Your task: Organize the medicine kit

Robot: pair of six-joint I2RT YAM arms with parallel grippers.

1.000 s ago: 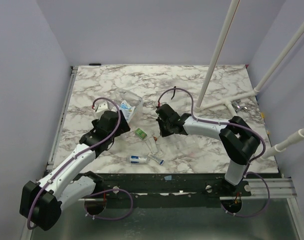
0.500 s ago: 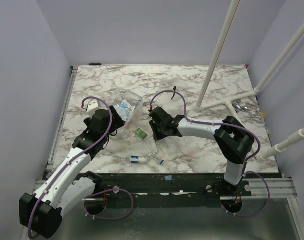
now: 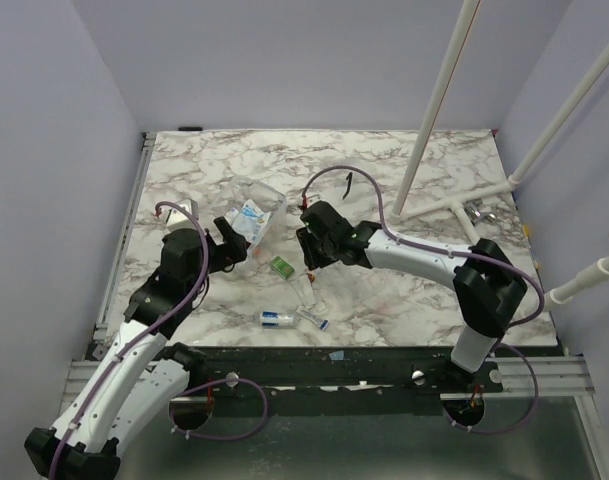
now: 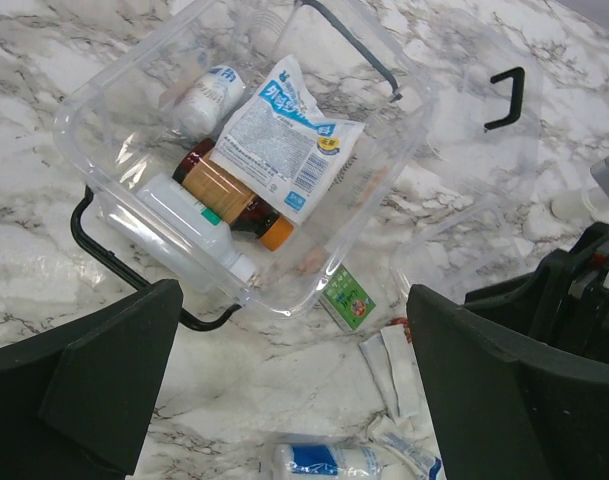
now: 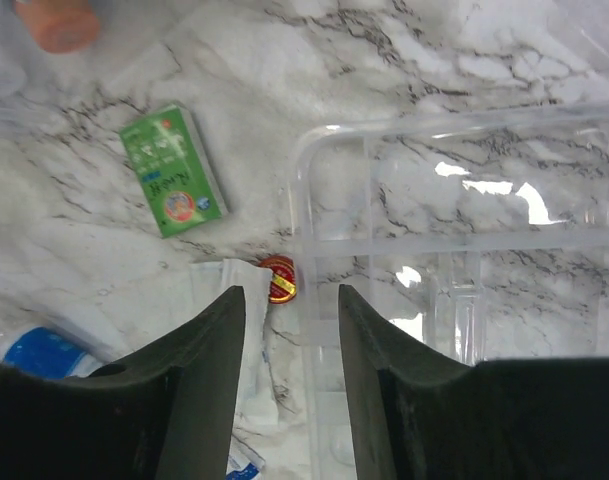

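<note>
The medicine kit (image 4: 104,95) is a clear box with a black handle (image 4: 94,250), and it lies open at the table's centre left (image 3: 256,212). Inside are a white bottle (image 4: 189,225), a brown bottle (image 4: 224,192), a blue-white packet (image 4: 284,135) and a small bottle (image 4: 206,92). Its clear lid (image 5: 464,240) spreads to the right. My left gripper (image 4: 292,290) hovers open just short of the box (image 3: 230,243). My right gripper (image 5: 292,305) is open above the lid's rim, beside a small red tin (image 5: 279,278), and appears in the top view (image 3: 312,258).
Loose on the marble lie a green packet (image 4: 349,298) (image 5: 172,170) (image 3: 281,267), white sachets (image 4: 394,365) (image 3: 304,290) and a blue-white tube (image 4: 329,460) (image 3: 277,318). White poles (image 3: 424,130) rise at the back right.
My right gripper has gone from shut to open and shifted slightly left. My left arm has risen, staying close by the box, still open.
</note>
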